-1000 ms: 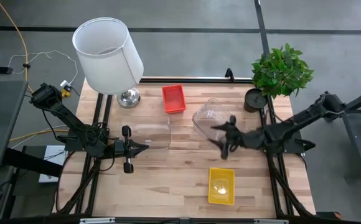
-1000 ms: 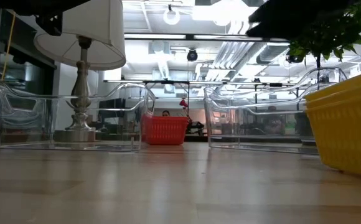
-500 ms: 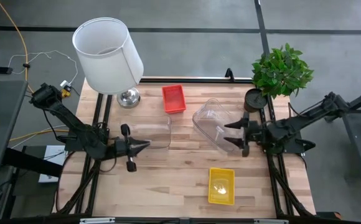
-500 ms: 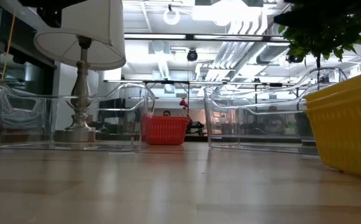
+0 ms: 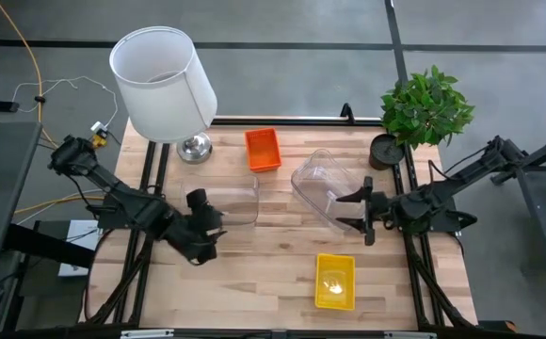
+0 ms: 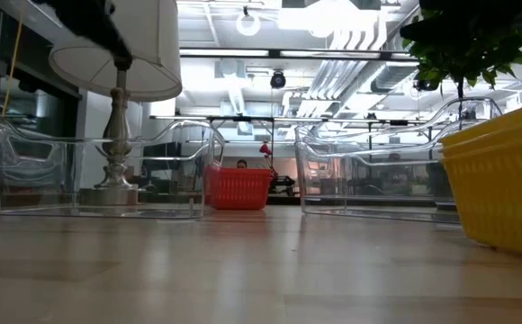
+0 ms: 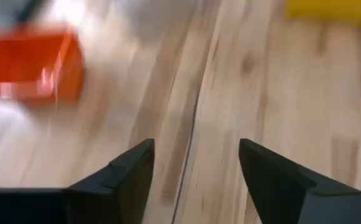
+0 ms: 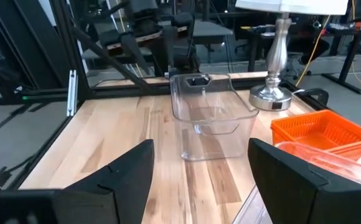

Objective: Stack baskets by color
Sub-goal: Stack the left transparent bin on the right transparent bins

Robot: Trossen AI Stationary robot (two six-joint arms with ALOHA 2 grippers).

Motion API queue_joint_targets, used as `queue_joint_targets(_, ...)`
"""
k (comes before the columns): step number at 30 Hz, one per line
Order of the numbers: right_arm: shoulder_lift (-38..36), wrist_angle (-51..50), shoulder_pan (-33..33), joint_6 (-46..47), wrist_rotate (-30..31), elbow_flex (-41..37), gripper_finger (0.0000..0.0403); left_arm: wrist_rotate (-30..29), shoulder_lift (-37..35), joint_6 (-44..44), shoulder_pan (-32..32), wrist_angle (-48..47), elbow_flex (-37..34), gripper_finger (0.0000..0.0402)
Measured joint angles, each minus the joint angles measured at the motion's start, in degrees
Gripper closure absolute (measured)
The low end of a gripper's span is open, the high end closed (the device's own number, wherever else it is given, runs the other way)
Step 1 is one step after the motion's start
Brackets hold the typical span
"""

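Left end effector (image 5: 200,247) released, empty, beside left clear bin (image 5: 228,203); right end effector (image 5: 367,216) spread at right clear bin (image 5: 322,185). Best straddling one wall squarely, clamping before lifting

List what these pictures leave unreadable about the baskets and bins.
- Yellow basket: something pale lies inside in the high view, too small to identify; the low view's right edge cuts the basket off.
- Red basket: smeared by blur in the left wrist view, so whether it is one or several stacked is unclear.
- Right clear bin: the right gripper covers its near edge; contact is unclear.
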Motion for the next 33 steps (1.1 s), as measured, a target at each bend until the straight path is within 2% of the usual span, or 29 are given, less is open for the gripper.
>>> queue_joint_targets(3,1.1,0.0,0.0,1.0,0.0,0.0,0.0155,5.5,2.8,-3.3,2.8,-7.5,2.0,0.0167)
queue_joint_targets(7,2.2,-0.1,0.0,1.5,0.0,0.0,0.0155,10.5,6.4,-2.0,6.6,-10.3,1.7,0.0163)
queue_joint_targets(13,2.2,-0.7,0.0,1.6,0.3,0.0,0.0155,12.1,13.4,4.0,10.8,-11.4,1.6,0.0163)
queue_joint_targets(20,2.2,-1.3,0.0,2.2,0.4,0.0,0.0155,18.5,20.7,10.4,13.8,-11.0,1.6,0.0163)
queue_joint_targets(24,2.2,-1.8,0.0,2.7,0.4,0.0,0.0155,18.3,24.1,13.5,14.8,-10.6,1.6,0.0166)
queue_joint_targets(28,2.2,-2.0,0.0,3.6,0.4,0.0,0.0155,18.4,26.1,15.7,15.2,-10.1,1.6,0.0204)
queue_joint_targets(30,2.2,-2.0,0.0,3.6,0.5,0.0,0.0155,19.0,26.3,16.2,15.2,-10.0,1.6,0.0242)
queue_joint_targets(33,2.2,-2.4,0.0,3.6,0.5,0.0,0.0155,21.1,26.4,16.2,15.2,-9.7,1.6,0.0323)
